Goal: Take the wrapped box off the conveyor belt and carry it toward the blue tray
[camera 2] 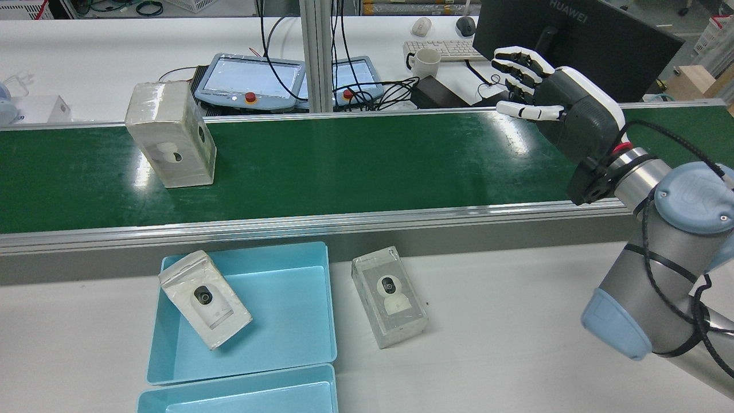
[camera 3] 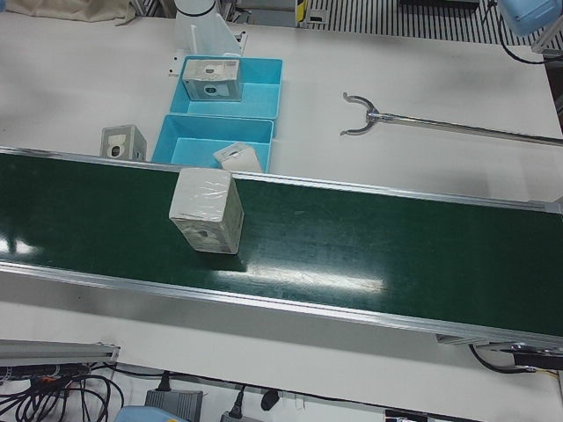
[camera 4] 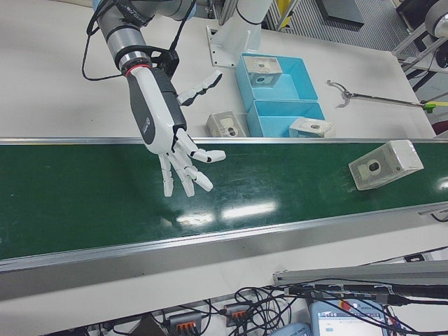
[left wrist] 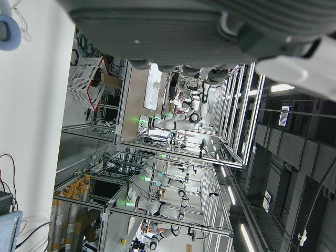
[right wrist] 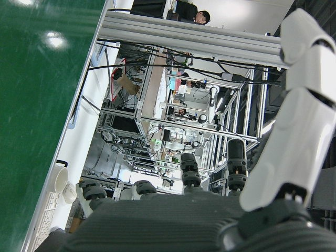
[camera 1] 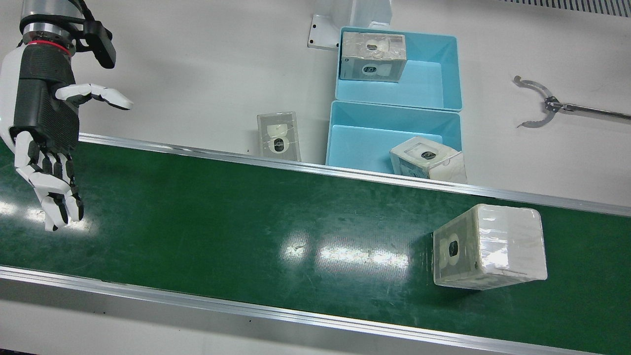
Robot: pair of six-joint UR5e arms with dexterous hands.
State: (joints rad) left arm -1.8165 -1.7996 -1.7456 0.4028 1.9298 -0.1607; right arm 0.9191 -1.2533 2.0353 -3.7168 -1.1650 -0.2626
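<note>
The conveyor belt (camera 1: pixel 246 236) is seen as a broad green band crossing the front view from the left edge to the lower right, between two aluminium rails. Two blue trays (camera 1: pixel 446 69) are set just behind its far rail, in the upper middle of that view; a similar package lies in each, and a third lies on the white table to their left.

The wrapped box (camera 1: pixel 490 246) is found on the belt at the lower right of the front view, well apart from the only hand shown there. In the rear view it appears at the upper left (camera 2: pixel 172 135), standing on end. It is judged to be a stiff carton under clear film, so a slippery skin and a fairly light, rigid body are expected. Hold is best taken across two opposite broad faces, near mid-height, so that the film is pinched against the card and tilting is avoided.

The right hand (camera 1: pixel 47 148) is held over the belt at the far left of the front view, its fingers (camera 1: pixel 59 197) spread and extended nearly level, nothing grasped.

The left hand (left wrist: pixel 210 31) is shown only as a blurred casing at the top of its own view; whether it is spread or closed cannot be told.
</note>
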